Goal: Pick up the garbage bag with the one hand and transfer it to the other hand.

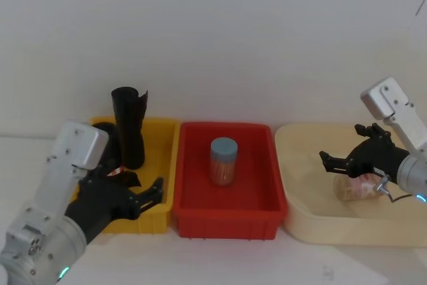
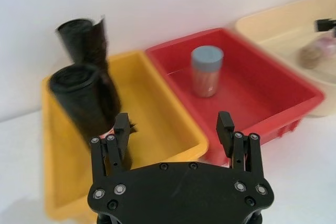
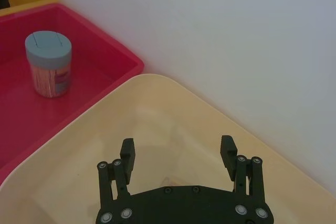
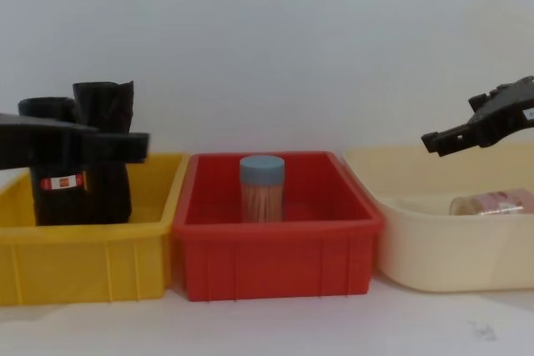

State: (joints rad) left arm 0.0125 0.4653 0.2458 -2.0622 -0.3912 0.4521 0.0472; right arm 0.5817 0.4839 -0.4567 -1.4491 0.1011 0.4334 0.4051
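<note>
The garbage bag (image 4: 58, 202) is standing upright in the yellow bin (image 4: 92, 264) at the left of the chest view, label band facing front, with the plain black roll (image 4: 104, 152) just beside it on its right. The left gripper (image 2: 173, 124) hangs over the bin's near side, lower left in the head view. Its fingers are spread wide and one sits right by the bag, but they aren't gripping it. The right gripper (image 3: 177, 148) is over the cream tub (image 3: 173, 114) at the right, fingers open too and holding nothing.
</note>
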